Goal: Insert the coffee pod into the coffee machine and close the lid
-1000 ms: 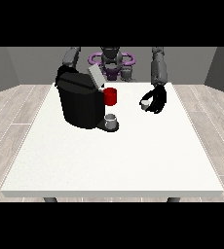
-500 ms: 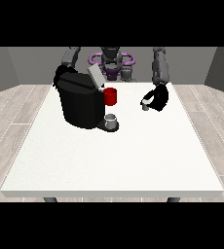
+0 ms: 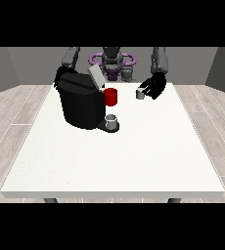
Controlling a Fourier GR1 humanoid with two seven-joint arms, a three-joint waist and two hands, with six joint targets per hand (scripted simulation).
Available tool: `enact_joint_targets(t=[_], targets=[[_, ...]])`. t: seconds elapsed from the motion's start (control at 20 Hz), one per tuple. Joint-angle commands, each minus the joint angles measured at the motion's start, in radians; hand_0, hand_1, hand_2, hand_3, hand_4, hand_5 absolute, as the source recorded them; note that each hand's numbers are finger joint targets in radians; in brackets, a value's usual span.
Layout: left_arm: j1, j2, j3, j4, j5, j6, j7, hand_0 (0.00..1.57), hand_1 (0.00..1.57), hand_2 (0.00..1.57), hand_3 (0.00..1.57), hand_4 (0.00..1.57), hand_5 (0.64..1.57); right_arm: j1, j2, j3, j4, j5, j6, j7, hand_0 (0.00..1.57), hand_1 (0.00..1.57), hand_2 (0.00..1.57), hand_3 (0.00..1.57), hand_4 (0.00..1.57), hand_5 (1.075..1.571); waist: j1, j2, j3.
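A large white table (image 3: pixel 114 161) with dark legs fills the centre. Floor (image 3: pixel 11 122) is pale grey wood-look planking, laid at angles. Plain grey walls (image 3: pixel 16 68) stand behind. Lighting is even throughout, without strong shadows

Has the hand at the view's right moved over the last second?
Yes. The hand at the view's right has risen and drifted a little towards the coffee machine, carrying the coffee pod.

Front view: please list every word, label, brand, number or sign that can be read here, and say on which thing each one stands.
None can be read.
Coffee machine: plain black body, no visible lettering.
Raised lid: plain grey.
Red part at the machine's front: no mark.
Small grey cup on the machine's base: no mark.
Coffee pod at the hand at the view's right: too small to tell.
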Motion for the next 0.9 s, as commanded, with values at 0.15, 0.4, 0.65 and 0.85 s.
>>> enact_joint_targets(t=[0.15,0.4,0.65,0.85], targets=[[-0.112,0.061,0.039,-0.010,0.000,-0.038,-0.011,1.25,1.25,1.33,1.29,0.56,1.571,-0.028,0.035,0.048,-0.039,0.007,0.004,0.008,0.00,0.00,0.00,0.00,0.49,1.571,-0.069,0.029,-0.0004],[-0.164,0.078,0.068,-0.014,0.025,-0.126,0.026,1.27,1.27,1.34,1.29,0.55,1.571,-0.039,0.014,0.031,-0.048,-0.009,0.015,0.017,0.00,0.00,0.00,0.00,0.49,1.571,-0.083,0.020,-0.0003],[-0.183,0.039,0.049,-0.042,-0.007,-0.100,0.085,1.01,1.01,1.20,1.22,0.54,1.571,-0.019,0.012,0.046,-0.050,0.003,0.014,0.040,0.00,0.00,0.00,0.00,0.49,1.571,-0.087,-0.020,-0.0001],[-0.337,0.090,0.114,-0.025,0.034,-0.155,0.169,1.27,1.27,1.31,1.24,0.51,1.571,-0.037,0.041,0.076,-0.047,0.024,-0.006,0.000,0.00,0.00,0.00,0.00,0.51,1.571,-0.135,0.038,0.0003]])
